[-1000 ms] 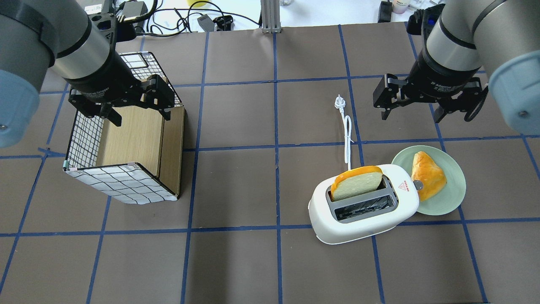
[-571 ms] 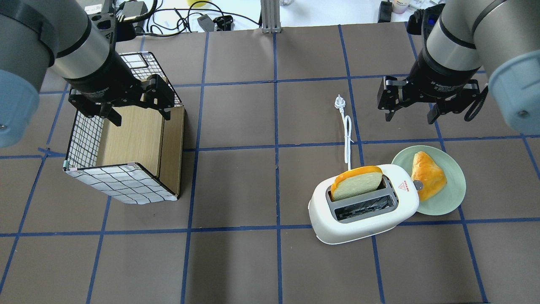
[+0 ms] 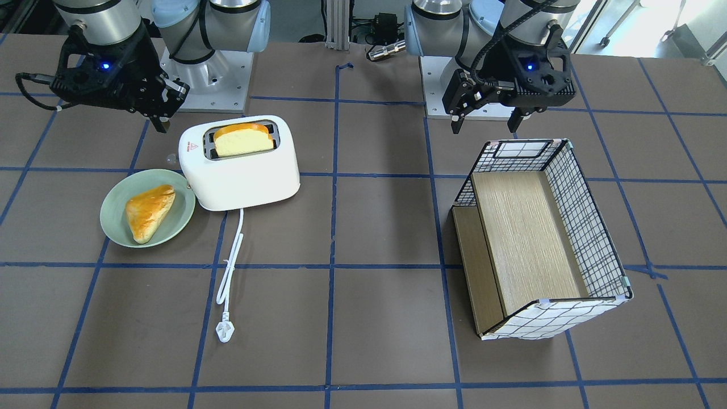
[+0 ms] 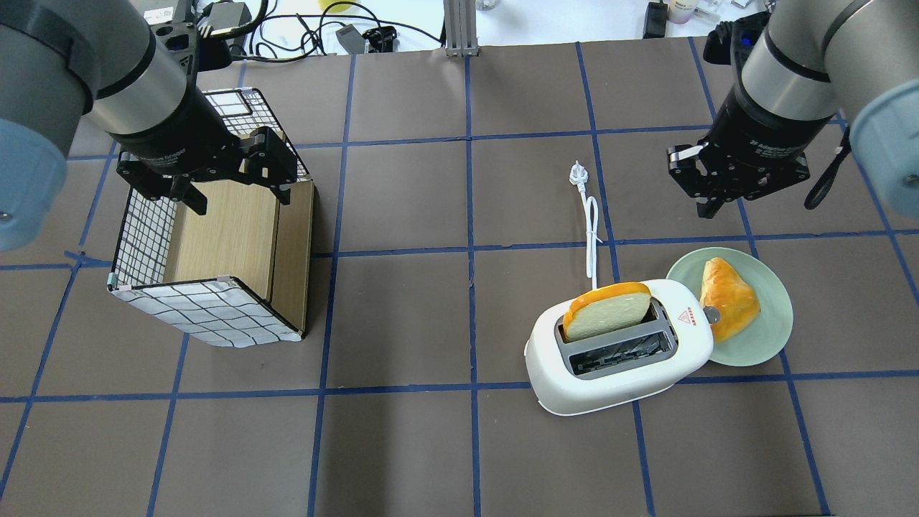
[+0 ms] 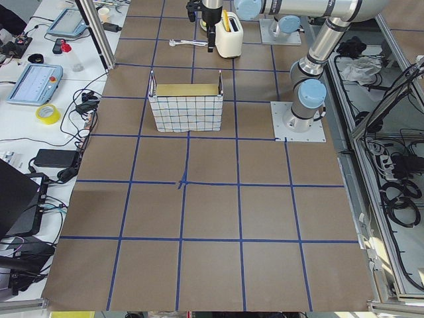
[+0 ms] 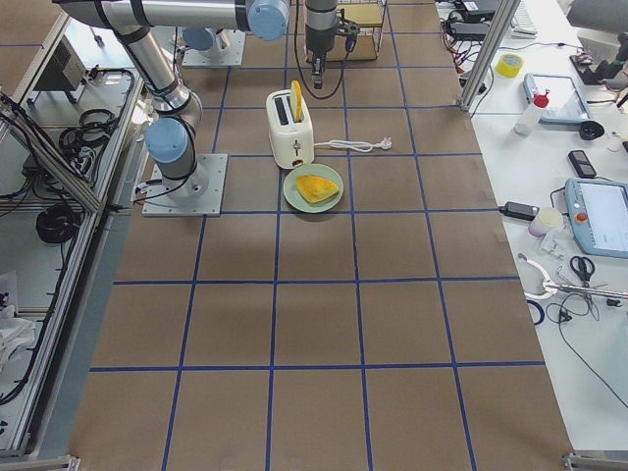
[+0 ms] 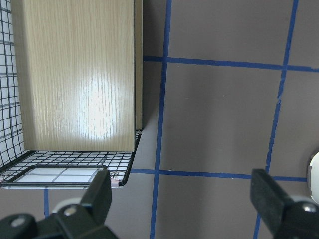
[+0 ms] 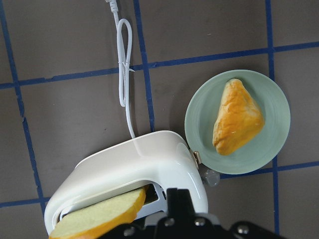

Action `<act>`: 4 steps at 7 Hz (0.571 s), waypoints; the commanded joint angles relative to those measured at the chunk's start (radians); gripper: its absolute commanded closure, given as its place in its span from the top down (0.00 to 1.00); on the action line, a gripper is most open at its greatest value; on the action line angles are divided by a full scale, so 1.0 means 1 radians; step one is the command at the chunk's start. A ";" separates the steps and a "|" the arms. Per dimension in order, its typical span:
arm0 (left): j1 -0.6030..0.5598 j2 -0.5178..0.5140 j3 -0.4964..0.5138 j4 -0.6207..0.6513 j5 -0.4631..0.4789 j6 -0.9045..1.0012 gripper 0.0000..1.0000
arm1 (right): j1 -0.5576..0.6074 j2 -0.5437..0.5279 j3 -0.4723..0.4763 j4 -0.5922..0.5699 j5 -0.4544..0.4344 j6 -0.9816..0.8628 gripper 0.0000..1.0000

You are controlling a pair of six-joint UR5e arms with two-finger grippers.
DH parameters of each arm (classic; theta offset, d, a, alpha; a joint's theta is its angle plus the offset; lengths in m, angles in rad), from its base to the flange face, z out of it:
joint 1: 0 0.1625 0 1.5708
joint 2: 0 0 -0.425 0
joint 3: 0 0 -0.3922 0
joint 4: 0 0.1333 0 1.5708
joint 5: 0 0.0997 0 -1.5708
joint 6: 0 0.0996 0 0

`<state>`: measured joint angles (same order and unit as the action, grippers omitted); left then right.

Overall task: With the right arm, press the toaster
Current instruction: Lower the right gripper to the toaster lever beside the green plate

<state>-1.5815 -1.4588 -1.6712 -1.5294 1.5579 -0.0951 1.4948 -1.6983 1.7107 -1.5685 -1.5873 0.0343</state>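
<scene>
The white toaster point(image 4: 617, 373) stands at the right of the table with a bread slice point(image 4: 607, 312) upright in one slot and its lever point(image 4: 711, 314) on the end facing the plate. It also shows in the front view point(image 3: 244, 176) and the right wrist view point(image 8: 139, 164). My right gripper point(image 4: 707, 208) is shut and empty, held above the table on the far side of the toaster and plate; its closed fingers point(image 8: 178, 199) show in the wrist view. My left gripper point(image 4: 237, 197) is open and empty over the basket.
A green plate point(image 4: 775, 337) with a pastry point(image 4: 729, 298) touches the toaster's lever end. The white cord point(image 4: 592, 237) and plug point(image 4: 576, 174) lie beyond the toaster. A wire basket with a wooden floor point(image 4: 215, 309) stands at the left.
My right gripper's fingers have closed from wide open to shut, and the gripper has shifted a little to the right. The left arm has not moved.
</scene>
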 commanded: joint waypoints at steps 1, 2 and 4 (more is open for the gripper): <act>0.000 0.000 -0.001 0.000 0.001 0.000 1.00 | -0.114 0.000 0.006 0.025 0.006 -0.169 0.00; 0.000 0.000 0.001 0.000 0.001 0.000 1.00 | -0.129 0.002 0.015 0.040 0.016 -0.219 0.00; 0.000 0.000 0.001 0.000 0.001 0.000 1.00 | -0.232 0.003 0.081 0.042 0.124 -0.318 0.00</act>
<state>-1.5816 -1.4588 -1.6713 -1.5294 1.5585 -0.0951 1.3239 -1.6959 1.7503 -1.5310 -1.5135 -0.2257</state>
